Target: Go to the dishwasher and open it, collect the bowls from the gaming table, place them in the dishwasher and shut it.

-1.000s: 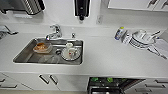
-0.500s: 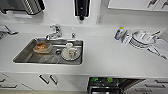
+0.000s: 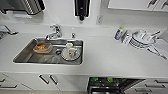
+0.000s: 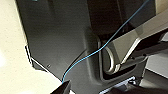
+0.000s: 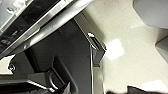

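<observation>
Nothing moved since earlier, steel sink (image 3: 22,58) in smooth white counter (image 3: 107,58), dishwasher (image 3: 112,86) open — jaws' state can't tell.

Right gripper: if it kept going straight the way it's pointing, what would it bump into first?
Probably the robot's own dark base, or the pale floor right beside it. Depth is hard to judge here, so I can't say which comes first.

Dishwasher (image 3: 112,85) under white counter, door open, interior dark.
</observation>
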Controlling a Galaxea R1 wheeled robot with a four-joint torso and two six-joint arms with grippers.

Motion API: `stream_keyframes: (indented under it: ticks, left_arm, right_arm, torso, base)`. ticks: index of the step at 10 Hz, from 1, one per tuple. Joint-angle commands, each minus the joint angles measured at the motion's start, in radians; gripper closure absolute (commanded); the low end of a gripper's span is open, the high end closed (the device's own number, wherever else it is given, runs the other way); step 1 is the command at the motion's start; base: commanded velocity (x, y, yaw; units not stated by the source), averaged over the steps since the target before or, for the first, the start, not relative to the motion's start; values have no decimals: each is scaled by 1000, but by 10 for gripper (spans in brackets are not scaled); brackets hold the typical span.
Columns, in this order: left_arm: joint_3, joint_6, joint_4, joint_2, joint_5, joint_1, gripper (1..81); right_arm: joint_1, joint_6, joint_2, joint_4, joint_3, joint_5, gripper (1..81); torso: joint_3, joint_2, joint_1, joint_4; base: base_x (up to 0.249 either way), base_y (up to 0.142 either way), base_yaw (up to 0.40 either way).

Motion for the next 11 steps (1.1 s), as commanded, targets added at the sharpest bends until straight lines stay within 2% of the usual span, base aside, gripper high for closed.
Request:
stream_keyframes:
  ticks: [1,3,6,11]
  left_arm:
    - [-1,1,8,-5,41,7,10]
    - [-1,1,8,-6,39,7,10]
    - [-1,-1,3,-12,39,9,10]
    - [-1,-3,-1,-20,39,7,10]
  right_arm:
    - [-81,42,92,-25,-60,-26,10]
    - [-50,60,174,-25,-116,-46,10]
    - [-6,48,299,-34,-249,-138,10]
    - [1,51,322,-29,-252,-159,10]
  torso:
    - [0,0,0,0]
    - [0,0,0,0]
    - [0,0,0,0]
    - [0,0,0,0]
  base:
    - [0,0,0]
    - [0,0,0]
    - [0,0,0]
    - [0,0,0]
